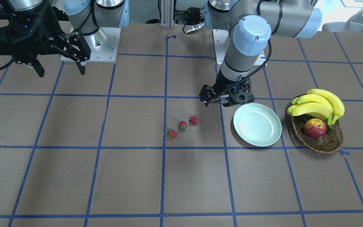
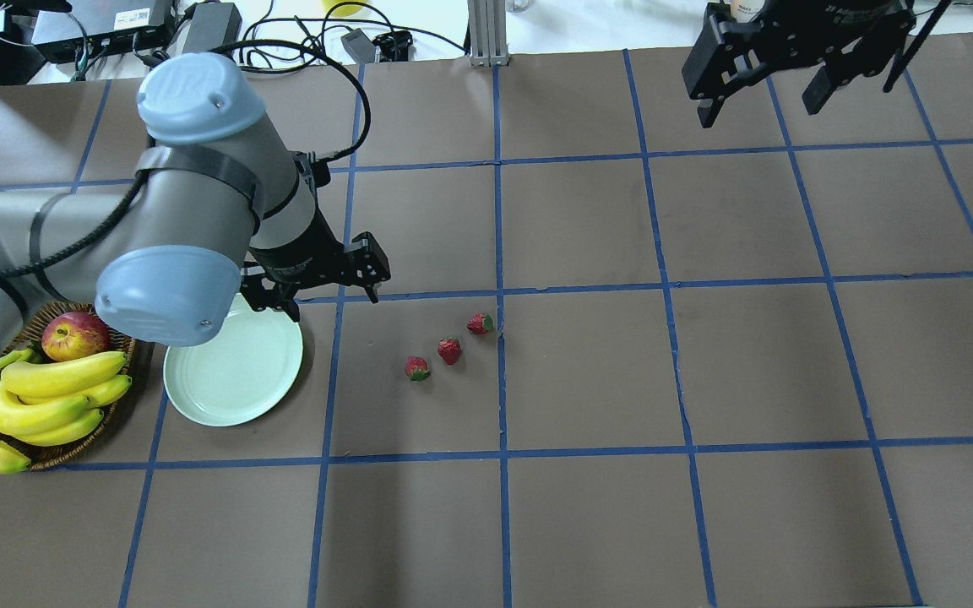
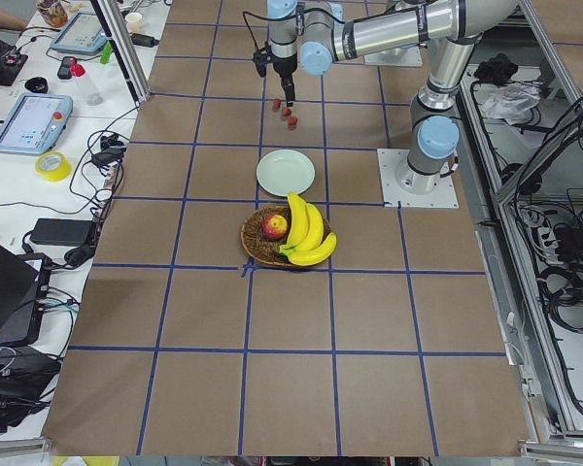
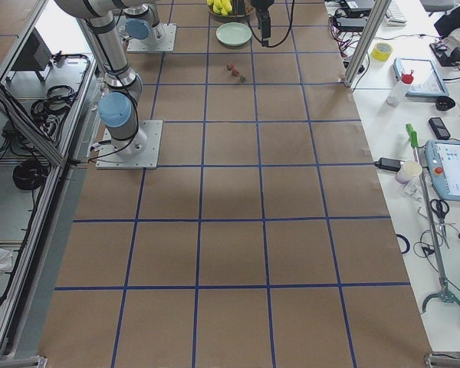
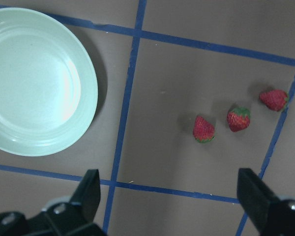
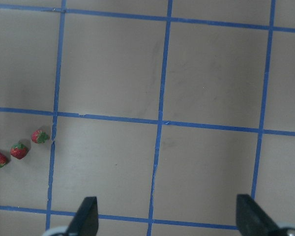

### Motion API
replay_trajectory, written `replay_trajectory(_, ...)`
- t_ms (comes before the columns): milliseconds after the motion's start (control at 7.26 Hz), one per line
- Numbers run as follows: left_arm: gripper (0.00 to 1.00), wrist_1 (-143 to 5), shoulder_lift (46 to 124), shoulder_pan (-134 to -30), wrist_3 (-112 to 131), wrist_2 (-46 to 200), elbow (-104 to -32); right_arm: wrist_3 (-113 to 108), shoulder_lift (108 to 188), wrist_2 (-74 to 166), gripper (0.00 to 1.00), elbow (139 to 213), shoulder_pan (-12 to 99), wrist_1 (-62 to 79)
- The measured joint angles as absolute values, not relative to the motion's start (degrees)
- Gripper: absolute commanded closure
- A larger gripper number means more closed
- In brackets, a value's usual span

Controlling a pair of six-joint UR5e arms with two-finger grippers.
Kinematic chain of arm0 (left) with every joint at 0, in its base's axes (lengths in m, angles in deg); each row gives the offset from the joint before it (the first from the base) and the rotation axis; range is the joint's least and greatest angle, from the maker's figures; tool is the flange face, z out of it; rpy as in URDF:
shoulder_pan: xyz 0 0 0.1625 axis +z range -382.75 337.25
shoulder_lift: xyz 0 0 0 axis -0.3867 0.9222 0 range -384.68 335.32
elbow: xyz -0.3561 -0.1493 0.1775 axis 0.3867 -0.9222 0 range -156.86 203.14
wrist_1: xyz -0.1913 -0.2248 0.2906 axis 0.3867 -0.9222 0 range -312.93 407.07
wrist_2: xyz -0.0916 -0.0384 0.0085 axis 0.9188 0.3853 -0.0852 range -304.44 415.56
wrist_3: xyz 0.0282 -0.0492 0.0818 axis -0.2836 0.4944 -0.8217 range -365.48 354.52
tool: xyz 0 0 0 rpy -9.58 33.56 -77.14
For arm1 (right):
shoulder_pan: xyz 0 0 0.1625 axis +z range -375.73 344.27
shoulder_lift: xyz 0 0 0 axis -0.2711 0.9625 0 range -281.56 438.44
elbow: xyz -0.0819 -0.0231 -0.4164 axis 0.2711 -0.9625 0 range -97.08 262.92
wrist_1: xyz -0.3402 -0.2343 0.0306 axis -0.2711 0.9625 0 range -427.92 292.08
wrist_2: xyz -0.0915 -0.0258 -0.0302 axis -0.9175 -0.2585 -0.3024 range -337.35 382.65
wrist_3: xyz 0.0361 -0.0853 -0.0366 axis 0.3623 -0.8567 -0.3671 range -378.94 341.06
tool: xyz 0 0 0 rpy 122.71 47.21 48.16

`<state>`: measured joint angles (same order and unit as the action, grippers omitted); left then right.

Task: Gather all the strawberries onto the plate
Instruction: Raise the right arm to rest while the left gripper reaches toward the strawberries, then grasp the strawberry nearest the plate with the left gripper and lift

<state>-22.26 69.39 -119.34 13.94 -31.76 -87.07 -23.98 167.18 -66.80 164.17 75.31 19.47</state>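
Three strawberries lie in a short diagonal row on the brown table, also in the overhead view and the left wrist view. The pale mint plate is empty and sits beside them. My left gripper is open and empty. It hovers over the table between the plate and the strawberries, its fingers spread wide. My right gripper is open and empty, high and far from the berries. The strawberries show small at the left of the right wrist view.
A brown wicker basket with bananas and a red-yellow apple stands right beside the plate, on the side away from the berries. Blue tape lines grid the table. The arm bases are at the robot's edge.
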Motion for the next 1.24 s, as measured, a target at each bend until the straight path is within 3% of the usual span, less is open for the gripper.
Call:
replay_trajectory(827,0.02,-4.58,79.24,-122.07,15.03,-25.55,-96.74,-23.50,167.30,-67.05,0.00,165.35,75.50,24.80)
replay_trajectory(965,0.17,-3.23,80.75,-122.12,15.02,-24.78,-97.09,-23.43,167.30,-67.07,0.00,165.34,75.50,24.85)
replay_trajectory(1240,0.82,-2.59,82.25,-122.35,14.94,-24.18,-97.18,-23.35,167.36,-67.03,0.00,165.32,75.50,24.94)
